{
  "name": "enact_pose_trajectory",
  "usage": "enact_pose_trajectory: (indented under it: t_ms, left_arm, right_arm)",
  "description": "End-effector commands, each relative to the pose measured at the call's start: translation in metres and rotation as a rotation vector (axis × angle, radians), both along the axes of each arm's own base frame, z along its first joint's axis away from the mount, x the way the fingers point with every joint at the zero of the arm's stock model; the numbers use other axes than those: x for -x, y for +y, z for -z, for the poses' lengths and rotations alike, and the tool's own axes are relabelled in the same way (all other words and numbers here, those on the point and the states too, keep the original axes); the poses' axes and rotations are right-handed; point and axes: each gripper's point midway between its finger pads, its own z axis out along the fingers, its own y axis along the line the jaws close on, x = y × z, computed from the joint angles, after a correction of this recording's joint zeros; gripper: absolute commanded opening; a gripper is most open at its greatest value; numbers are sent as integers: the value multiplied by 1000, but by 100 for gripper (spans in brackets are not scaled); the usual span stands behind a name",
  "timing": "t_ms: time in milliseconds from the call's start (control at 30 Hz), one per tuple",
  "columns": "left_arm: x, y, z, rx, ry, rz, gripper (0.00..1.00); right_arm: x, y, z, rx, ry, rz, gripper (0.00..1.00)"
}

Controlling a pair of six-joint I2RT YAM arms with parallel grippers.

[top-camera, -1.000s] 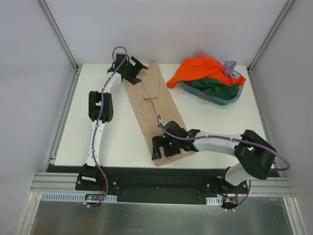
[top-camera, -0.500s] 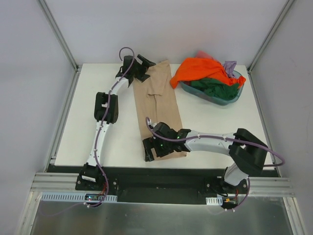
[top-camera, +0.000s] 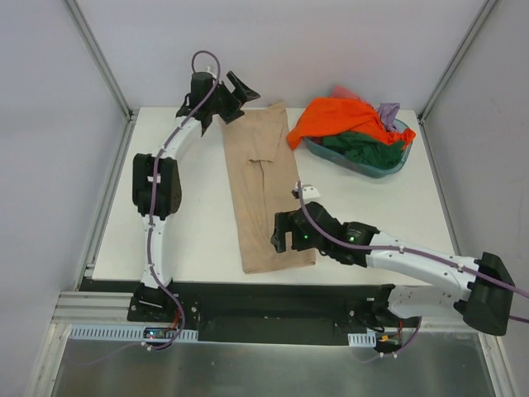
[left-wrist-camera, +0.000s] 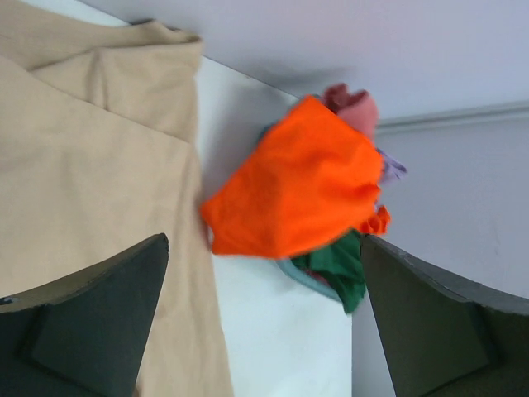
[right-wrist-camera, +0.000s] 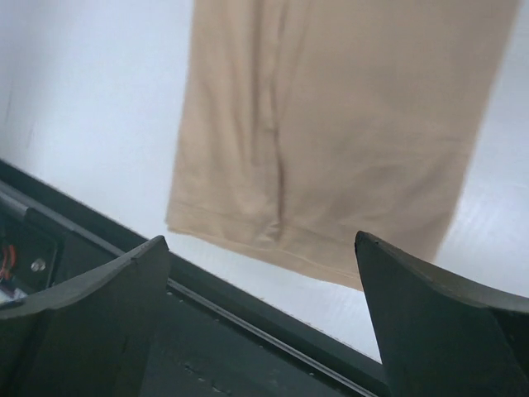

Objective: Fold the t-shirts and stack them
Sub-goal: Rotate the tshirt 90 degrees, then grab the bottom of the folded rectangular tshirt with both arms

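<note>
White bench (top-camera: 190,223) carries everything. Left tool (top-camera: 235,98) gapes wide, empty, by the far end of the tan trousers (top-camera: 264,190). Right tool (top-camera: 279,233) is likewise spread (nothing gripped), seemingly hovering over their near hem. Orange t-shirt (top-camera: 335,116) tops the basin (top-camera: 397,161) beyond.

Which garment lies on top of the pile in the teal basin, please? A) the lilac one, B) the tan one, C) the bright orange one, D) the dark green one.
C: the bright orange shirt drapes over the pile and spills over the rim of the teal basin, with the dark green shirt beneath it, while the tan trousers lie flat outside the basin.
</note>
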Motion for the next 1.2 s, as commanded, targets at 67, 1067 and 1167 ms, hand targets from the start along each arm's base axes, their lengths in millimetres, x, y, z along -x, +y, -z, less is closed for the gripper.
enact_pose_trajectory:
  t_ms: [67,1067,1167]
  left_arm:
    - [133,-7,-68,-150,-93,167,99]
    - [509,12,162,-563,613,497,62]
    - [511,14,164,-579,627,496,56]
  right_arm:
    - [-8,-67,9,25,-42,219,96]
    - [-5,-123,72,201,139,340,96]
    - [-5,-127,75,204,138,353,96]
